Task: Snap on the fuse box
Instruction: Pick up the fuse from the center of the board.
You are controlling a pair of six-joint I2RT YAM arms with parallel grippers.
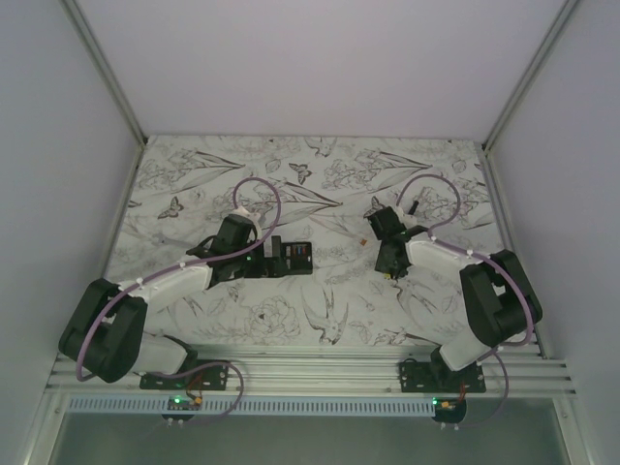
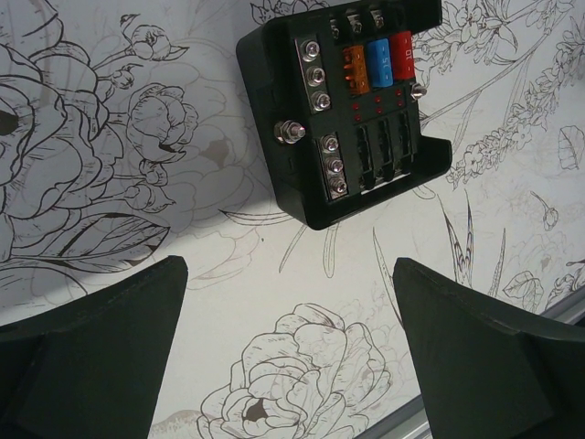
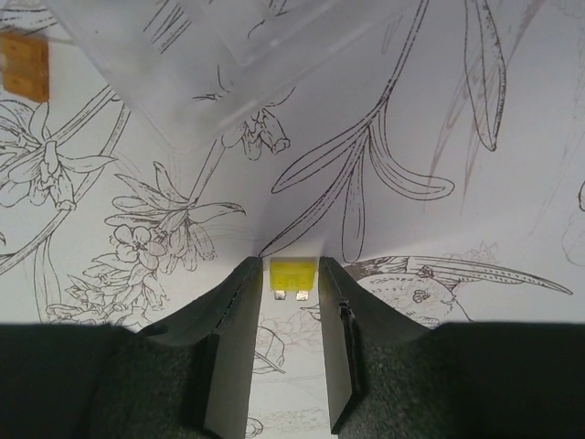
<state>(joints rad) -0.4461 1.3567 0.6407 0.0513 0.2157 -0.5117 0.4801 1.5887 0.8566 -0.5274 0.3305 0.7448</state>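
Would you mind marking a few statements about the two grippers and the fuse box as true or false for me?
1. The left gripper is open, and the fuse box lies beyond its fingers, not between them. True.
2. The right gripper is empty. False: it is shut on a yellow fuse.
3. The fuse box carries a row of three fuses: orange, blue and red. True.
4. Every slot in the fuse box is filled. False: the three lower slots look empty.
5. A lid is snapped onto the fuse box. False: its face is bare, and a clear cover shows ahead of the right gripper.
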